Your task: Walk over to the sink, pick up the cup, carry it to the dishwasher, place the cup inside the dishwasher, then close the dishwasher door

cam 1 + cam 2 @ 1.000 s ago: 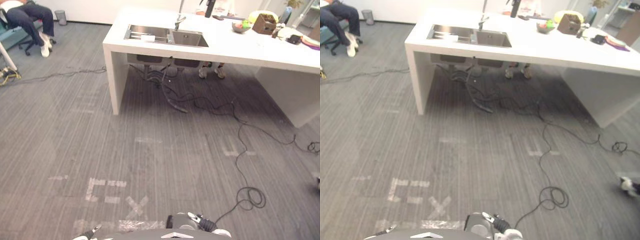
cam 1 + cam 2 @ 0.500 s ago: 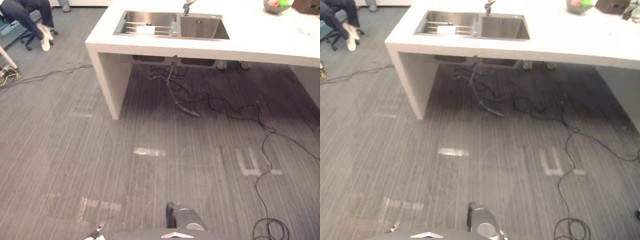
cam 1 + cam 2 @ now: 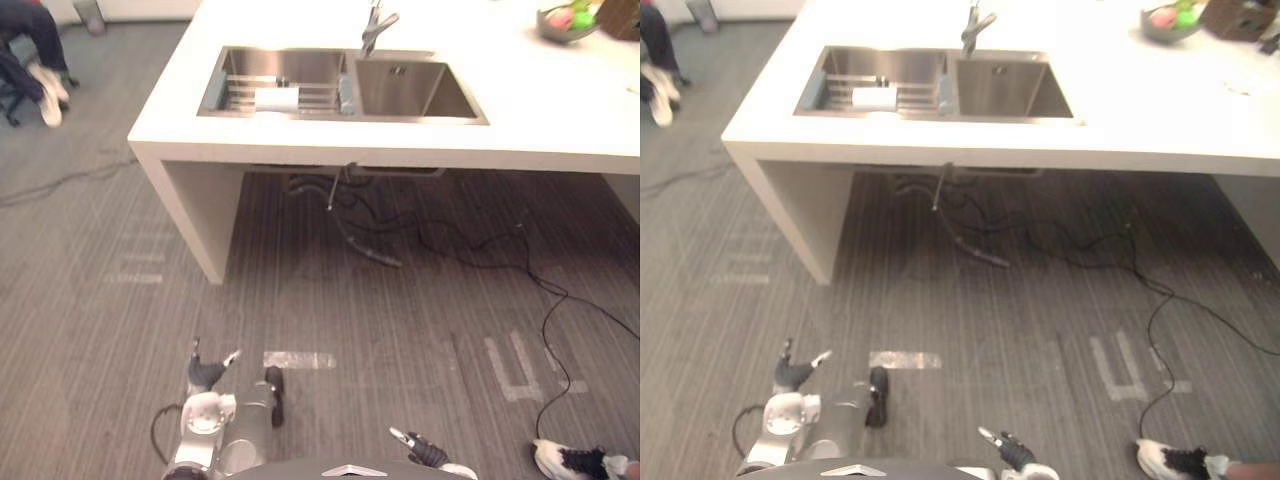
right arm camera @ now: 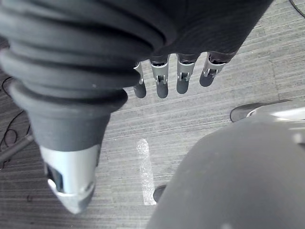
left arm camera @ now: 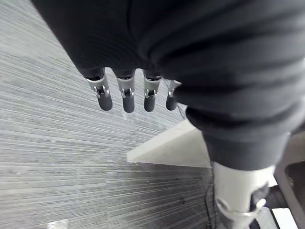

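Observation:
A steel double sink is set into a white counter ahead of me, with a tap behind it. A white cup lies on its side on a rack in the sink's left basin. My left hand hangs low at the lower left, far from the sink, its fingers straight and holding nothing. My right hand hangs at the bottom edge, and its fingers are relaxed and hold nothing.
Cables trail on the carpet under the counter. A bowl of fruit stands at the counter's far right. A person's shoe is at the lower right. A seated person's legs show at the far left.
The camera has moved closer to the sink, which now looks larger. My left hand has swung into full sight at the bottom. A shoe has appeared at the lower right.

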You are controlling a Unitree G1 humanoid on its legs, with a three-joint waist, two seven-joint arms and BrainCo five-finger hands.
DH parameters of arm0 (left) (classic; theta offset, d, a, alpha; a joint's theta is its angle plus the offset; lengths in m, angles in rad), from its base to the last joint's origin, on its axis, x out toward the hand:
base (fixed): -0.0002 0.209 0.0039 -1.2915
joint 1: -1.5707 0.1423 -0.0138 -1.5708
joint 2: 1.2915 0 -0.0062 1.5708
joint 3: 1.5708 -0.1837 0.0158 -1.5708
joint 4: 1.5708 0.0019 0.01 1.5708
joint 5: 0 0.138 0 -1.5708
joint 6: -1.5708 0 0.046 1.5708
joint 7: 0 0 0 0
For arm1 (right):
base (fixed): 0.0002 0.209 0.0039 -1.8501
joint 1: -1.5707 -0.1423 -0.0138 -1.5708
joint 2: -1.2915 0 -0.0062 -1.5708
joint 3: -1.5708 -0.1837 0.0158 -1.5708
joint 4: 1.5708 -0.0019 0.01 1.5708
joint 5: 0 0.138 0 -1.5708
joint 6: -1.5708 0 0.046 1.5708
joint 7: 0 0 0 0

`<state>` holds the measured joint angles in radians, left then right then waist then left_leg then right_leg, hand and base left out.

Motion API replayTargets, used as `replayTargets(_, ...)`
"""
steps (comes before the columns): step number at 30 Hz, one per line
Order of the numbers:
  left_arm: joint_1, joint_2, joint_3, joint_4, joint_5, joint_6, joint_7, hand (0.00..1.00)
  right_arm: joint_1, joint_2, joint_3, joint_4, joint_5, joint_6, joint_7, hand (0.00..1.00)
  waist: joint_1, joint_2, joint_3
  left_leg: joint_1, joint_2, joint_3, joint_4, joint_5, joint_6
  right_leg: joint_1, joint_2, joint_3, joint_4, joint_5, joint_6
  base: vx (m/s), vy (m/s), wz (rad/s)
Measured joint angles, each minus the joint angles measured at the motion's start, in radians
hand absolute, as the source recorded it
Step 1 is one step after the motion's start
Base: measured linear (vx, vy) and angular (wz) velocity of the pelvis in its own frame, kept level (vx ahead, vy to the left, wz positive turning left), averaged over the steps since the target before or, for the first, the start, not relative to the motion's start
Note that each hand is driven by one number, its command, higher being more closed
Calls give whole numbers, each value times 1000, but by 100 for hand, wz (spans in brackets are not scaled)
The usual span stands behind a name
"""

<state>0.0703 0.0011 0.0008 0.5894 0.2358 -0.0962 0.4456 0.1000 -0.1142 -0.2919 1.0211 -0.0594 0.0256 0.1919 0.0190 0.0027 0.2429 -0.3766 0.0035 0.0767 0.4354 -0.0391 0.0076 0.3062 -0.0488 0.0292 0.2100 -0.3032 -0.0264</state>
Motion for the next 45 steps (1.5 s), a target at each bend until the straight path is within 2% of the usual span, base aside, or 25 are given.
replayTargets(2,12,9,-35,-70,6,3,2,0,2,7,1,23,16,14,0,0,12,-25,-1,47,-30,5,-29,-9,25,-34,-27,15,122,21,22,477,207,16)
replayTargets(3,17,26,-68,-147,6,12,3,0,12,21,-6,43,16,22,1,0,12,-40,-12,96,-55,15,-53,-27,54,-88,-44,18,289,65,119,419,143,9)
replayTargets(4,16,35,-76,-184,6,17,2,0,12,22,-7,51,17,22,0,0,9,-44,-14,113,-60,23,-56,-35,65,-118,-53,19,371,95,175,422,117,12)
replayTargets(5,12,50,-83,-246,6,32,-3,0,12,25,-8,53,27,20,0,0,8,-50,-17,141,-65,38,-58,-56,78,-172,-68,26,495,169,292,517,138,-16)
replayTargets(6,10,70,-83,-341,5,59,-13,0,11,26,-9,52,34,16,1,0,14,-62,-19,212,-86,43,-93,-88,84,-276,-100,18,709,296,312,513,137,-31)
replayTargets(7,9,83,-81,-377,5,74,-14,0,12,29,-13,52,37,12,2,0,14,-62,-17,246,-96,43,-120,-89,85,-329,-119,-1,815,289,284,418,108,-45)
replayTargets(8,5,96,-82,-417,6,92,-14,0,12,31,-24,51,40,5,4,0,9,-65,-19,300,-101,42,-157,-90,88,-401,-131,-37,929,260,212,372,72,-30)
replayTargets(9,-7,99,-84,-453,6,115,-12,0,16,27,-28,49,49,-4,6,0,-3,-48,-18,361,-98,28,-195,-95,93,-479,-123,-92,1000,213,131,371,56,-16)
replayTargets(11,-52,102,-91,-473,6,133,4,0,24,29,-29,46,65,-10,3,0,-37,-40,-21,427,-93,-11,-230,-105,99,-574,-116,-178,966,147,89,408,-16,45)
replayTargets(13,-101,96,-101,-493,6,149,6,0,58,45,-35,43,74,-15,-2,0,-59,-40,-22,473,-88,-57,-232,-124,83,-622,-123,-222,816,111,83,397,-105,85)
replayTargets(16,-135,105,-92,-621,6,153,6,0,130,68,-37,43,73,-21,-22,0,-80,-27,-30,524,-46,-162,-202,-198,35,-602,-107,-227,419,110,74,479,-216,94)
replayTargets(18,-127,122,-83,-729,16,145,8,0,192,105,-18,50,71,-7,-21,0,-75,-49,-56,537,-17,-180,-122,-297,-42,-548,-87,-152,217,262,68,528,-323,77)
replayTargets(19,-121,117,-79,-737,28,137,11,0,195,107,-3,54,73,1,-21,0,-74,-35,-64,545,9,-180,-102,-324,-57,-543,-74,-171,241,224,70,528,-339,42)
replayTargets(21,-76,95,-89,-811,58,135,21,0,218,62,30,47,67,21,8,0,-62,19,-94,547,86,-110,-59,-301,-102,-521,-20,-196,248,160,32,502,-321,0)
replayTargets(23,-75,95,-108,-851,65,132,21,0,218,36,50,42,52,38,23,0,-63,35,-104,509,106,-93,42,-262,-119,-484,-1,-207,222,138,21,455,-329,6)
replayTargets(24,-76,94,-121,-903,65,130,14,0,226,15,55,21,32,56,30,0,-62,51,-105,411,153,-69,261,-219,-137,-419,27,-215,160,138,18,373,-271,9)
replayTargets(26,-76,98,-121,-937,65,117,2,0,240,-1,55,12,11,65,30,0,-54,42,-111,342,201,-5,386,-240,-125,-354,41,-227,95,146,7,248,-160,-3)
replayTargets(27,-78,101,-119,-940,72,112,-6,0,243,-7,53,17,11,66,32,0,-51,38,-125,324,213,29,373,-258,-113,-323,40,-228,59,152,-2,314,-182,-6)
replayTargets(29,-80,117,-121,-954,85,105,-41,0,244,-31,51,31,7,69,44,0,-55,46,-138,326,216,88,146,-250,-85,-261,36,-229,-27,175,-2,274,-102,2)
replayTargets(30,-95,120,-125,-963,96,102,-65,0,242,-47,40,42,3,65,57,0,-67,69,-152,322,210,98,-64,-121,-69,-257,44,-235,-54,185,9,202,24,9)
replayTargets(31,-106,122,-129,-963,106,102,-77,0,240,-52,33,48,3,65,61,0,-71,79,-155,321,209,95,-126,-75,-87,-258,52,-235,-61,187,13,240,67,5)
replayTargets(32,-115,133,-133,-961,119,103,-97,0,235,-52,34,55,4,66,62,0,-75,78,-167,348,198,90,-187,-63,-111,-260,49,-233,-67,188,18,161,66,7)
replayTargets(35,-189,207,-175,-920,157,124,-183,0,216,-40,10,55,7,69,65,0,-90,58,-159,424,158,91,-389,15,-115,-257,28,-239,-100,204,39,83,88,12)
replayTargets(39,-206,276,-202,-811,186,189,-294,0,199,-47,5,54,4,89,65,0,-109,57,-156,462,128,99,-443,39,-101,-222,8,-236,-152,235,61,-15,79,3)
replayTargets(45,-246,370,-245,-764,310,210,-454,0,185,-57,13,49,-10,90,57,0,-125,61,-156,468,116,113,-513,87,-88,-238,5,-234,-201,275,75,-101,31,-4)
